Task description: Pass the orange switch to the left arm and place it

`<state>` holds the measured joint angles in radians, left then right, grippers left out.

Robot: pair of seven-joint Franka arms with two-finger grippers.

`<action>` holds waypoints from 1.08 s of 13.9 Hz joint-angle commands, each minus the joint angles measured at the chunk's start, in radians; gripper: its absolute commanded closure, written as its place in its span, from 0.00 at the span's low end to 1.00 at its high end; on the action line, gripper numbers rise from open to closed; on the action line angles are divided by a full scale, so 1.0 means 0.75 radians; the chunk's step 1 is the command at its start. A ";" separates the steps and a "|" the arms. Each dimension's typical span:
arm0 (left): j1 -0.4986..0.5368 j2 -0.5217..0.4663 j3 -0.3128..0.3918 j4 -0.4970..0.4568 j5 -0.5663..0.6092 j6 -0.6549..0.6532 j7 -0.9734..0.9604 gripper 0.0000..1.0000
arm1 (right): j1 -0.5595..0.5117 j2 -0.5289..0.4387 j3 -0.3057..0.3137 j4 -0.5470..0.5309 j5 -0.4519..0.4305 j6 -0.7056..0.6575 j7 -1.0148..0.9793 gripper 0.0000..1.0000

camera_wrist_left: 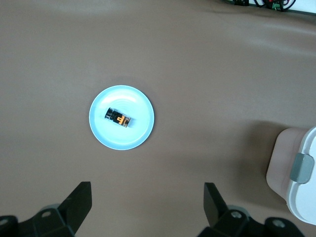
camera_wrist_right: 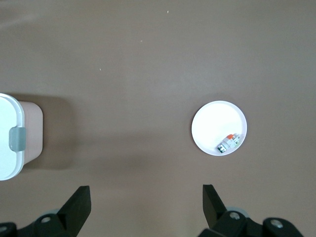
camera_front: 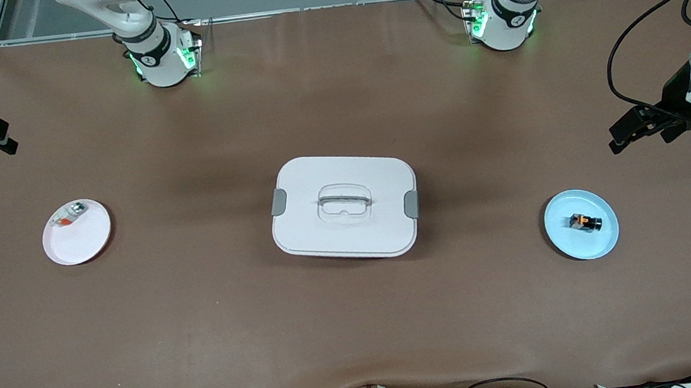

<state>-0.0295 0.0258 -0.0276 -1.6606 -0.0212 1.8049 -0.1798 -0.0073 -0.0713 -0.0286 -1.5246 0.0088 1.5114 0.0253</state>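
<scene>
Orange switch (camera_wrist_left: 117, 117) on blue plate (camera_wrist_left: 143, 129) — left gripper (camera_wrist_left: 148, 202) wide open, empty, hovering near; right gripper (camera_wrist_right: 146, 205) open too.

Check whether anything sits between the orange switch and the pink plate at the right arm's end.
Yes. The box stands mid-table, directly between the orange switch on its blue plate and the pink plate. Nothing blocks the open left gripper from the switch.

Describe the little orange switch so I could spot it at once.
Start at the big white box in the middle of the table, then look toward the left arm's end for the pale blue plate. The orange switch lies on it: tiny, black-bodied with orange, unlike the silver-and-red part on the white plate.
</scene>
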 commanded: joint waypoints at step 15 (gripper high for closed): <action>0.031 0.035 -0.049 0.169 0.000 -0.046 0.019 0.00 | 0.038 0.089 0.016 0.018 0.237 -0.011 -0.048 0.00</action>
<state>-0.0135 0.0378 -0.0598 -1.5640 -0.0212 1.8024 -0.1798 0.0011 -0.0030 -0.0174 -1.5162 0.1394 1.5059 -0.0112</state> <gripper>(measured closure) 0.000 0.000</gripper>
